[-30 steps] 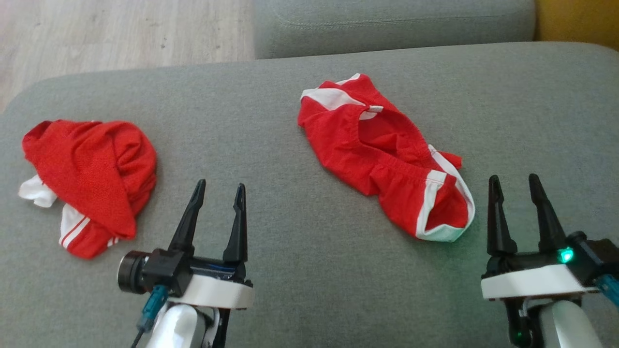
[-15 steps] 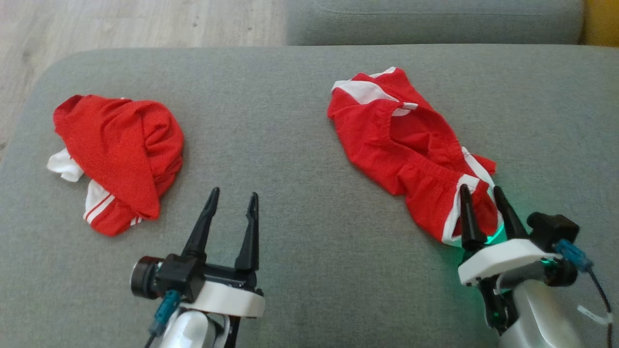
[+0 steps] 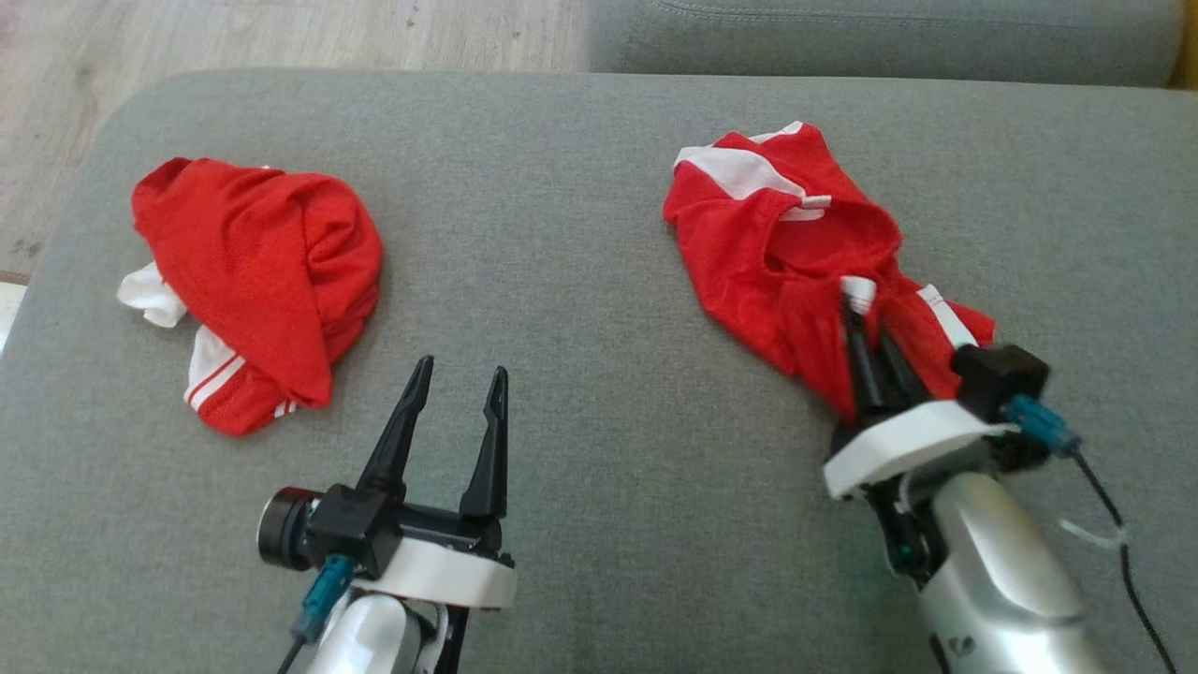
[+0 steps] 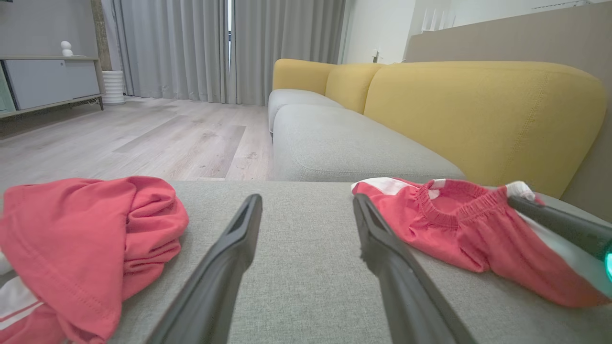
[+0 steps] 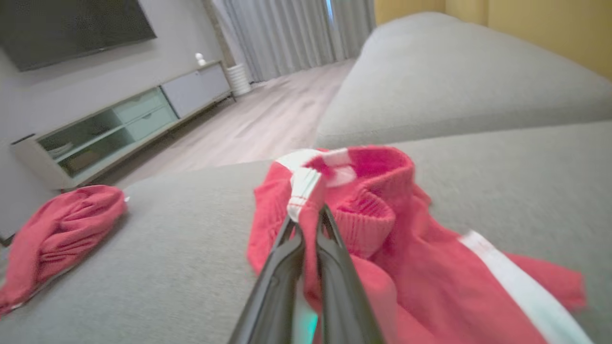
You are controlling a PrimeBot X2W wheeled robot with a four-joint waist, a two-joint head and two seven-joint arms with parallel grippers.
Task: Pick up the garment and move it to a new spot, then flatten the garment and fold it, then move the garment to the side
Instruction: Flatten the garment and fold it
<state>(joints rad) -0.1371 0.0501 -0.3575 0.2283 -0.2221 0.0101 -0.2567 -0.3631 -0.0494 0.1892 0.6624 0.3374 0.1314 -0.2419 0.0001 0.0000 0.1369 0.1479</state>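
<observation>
Red shorts with white trim (image 3: 767,243) lie crumpled on the right of the grey sofa seat (image 3: 580,281). My right gripper (image 3: 856,304) is shut on a white-edged fold of the shorts (image 5: 382,239), lifting that hem a little; the right wrist view shows cloth pinched between the fingertips (image 5: 311,217). My left gripper (image 3: 459,374) hovers open over bare cushion at lower centre, its fingers (image 4: 229,258) apart with nothing between them. The shorts (image 4: 459,224) lie to its right.
A second red garment with white stripes (image 3: 253,281) sits bunched at the left of the seat; it also lies left of my left fingers (image 4: 86,243). Wooden floor (image 3: 281,37) lies beyond the seat's left edge. Another grey cushion (image 3: 880,37) sits behind.
My right gripper moved forward and left onto the shorts and shut on the white-trimmed hem, bunching the cloth up. The head camera shifted, sliding the scene to the right. The left gripper stayed open.
</observation>
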